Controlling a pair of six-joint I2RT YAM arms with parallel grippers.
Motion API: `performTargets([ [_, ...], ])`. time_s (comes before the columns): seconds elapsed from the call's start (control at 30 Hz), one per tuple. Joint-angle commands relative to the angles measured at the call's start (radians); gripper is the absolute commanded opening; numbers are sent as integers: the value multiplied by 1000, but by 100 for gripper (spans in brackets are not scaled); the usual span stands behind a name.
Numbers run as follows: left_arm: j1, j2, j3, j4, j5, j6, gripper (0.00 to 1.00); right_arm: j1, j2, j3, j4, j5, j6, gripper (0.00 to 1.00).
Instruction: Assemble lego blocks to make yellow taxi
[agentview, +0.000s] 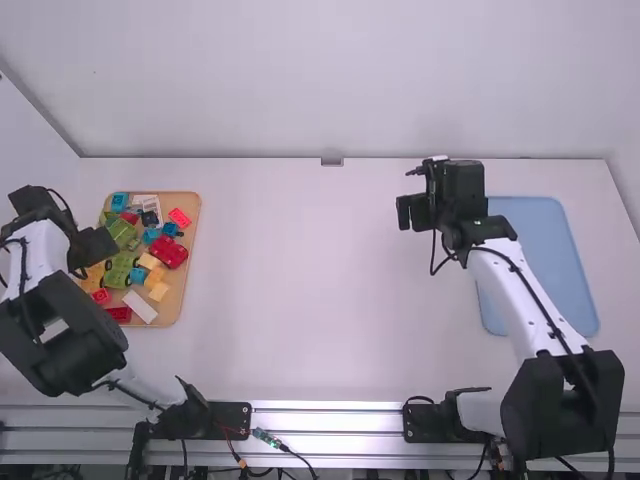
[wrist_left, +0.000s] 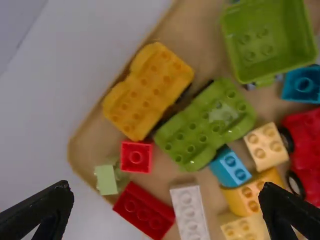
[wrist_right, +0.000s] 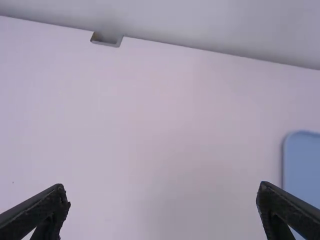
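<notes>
My left gripper (agentview: 95, 248) is over the left part of the wooden tray (agentview: 188, 270) of blocks. In the left wrist view my left gripper (wrist_left: 167, 202) stands open above the blocks, holding nothing. Below it lie a yellow car base (wrist_left: 145, 95), a green one (wrist_left: 207, 122), light-orange blocks (wrist_left: 266, 145), a blue block (wrist_left: 231, 167) and a white block (wrist_left: 191, 212). My right gripper (agentview: 412, 212) hangs over the table's right half. Seen from its wrist, the right gripper (wrist_right: 164, 200) is open above bare table (wrist_right: 165, 125).
A blue tray (agentview: 545, 260) lies on the right side, partly under the right arm. Red blocks (wrist_left: 145, 210), a red car (wrist_left: 307, 150) and a green tub-shaped piece (wrist_left: 267, 42) share the wooden tray. The table's far edge meets a white wall.
</notes>
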Motion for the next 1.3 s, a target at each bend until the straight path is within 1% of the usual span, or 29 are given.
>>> performTargets([
  [0.0, -3, 34, 45, 8, -50, 14, 99, 1, 5, 41, 0, -1, -12, 99],
  [0.17, 5, 34, 33, 8, -41, 51, 99, 2, 5, 42, 2, -1, -39, 99],
  [0.2, 5, 34, 33, 7, -22, 78, 98, 1, 5, 42, 2, -2, -39, 99],
  [0.23, 3, 34, 33, 8, 0, 108, 99, 1, 5, 42, 3, -2, -39, 99],
  [0.3, 1, 34, 35, 13, 47, 167, 99, 2, 5, 42, 3, -2, -40, 99],
  [0.47, 6, 34, 33, 87, 57, 185, 99, 1, 5, 43, 7, -1, -52, 99],
  [0.53, 8, 34, 33, 93, 96, 237, 99, 2, 5, 42, 4, -2, -58, 99],
  [0.57, 21, 38, 34, 89, 163, 314, 99, 1, 5, 42, -2, -2, -62, 99],
  [0.6, 30, 43, 36, 89, 189, 342, 99, 1, 5, 42, -4, -2, -61, 99],
  [0.83, 108, 82, 67, 78, 207, 375, 99, 1, 5, 42, -1, -2, -61, 99],
  [0.93, 156, 100, 66, 73, 282, 494, 99, 2, 5, 42, -5, -2, -61, 99],
  [1.13, 192, 145, 62, 121, 288, 557, 99, 1, 5, 42, -8, -6, -61, 99],
  [1.2, 195, 175, 62, 126, 331, 615, 99, 1, 5, 42, -10, -5, -40, 99],
  [1.27, 192, 191, 61, 141, 342, 621, 99, 1, 5, 42, -10, -6, -34, 99],
])
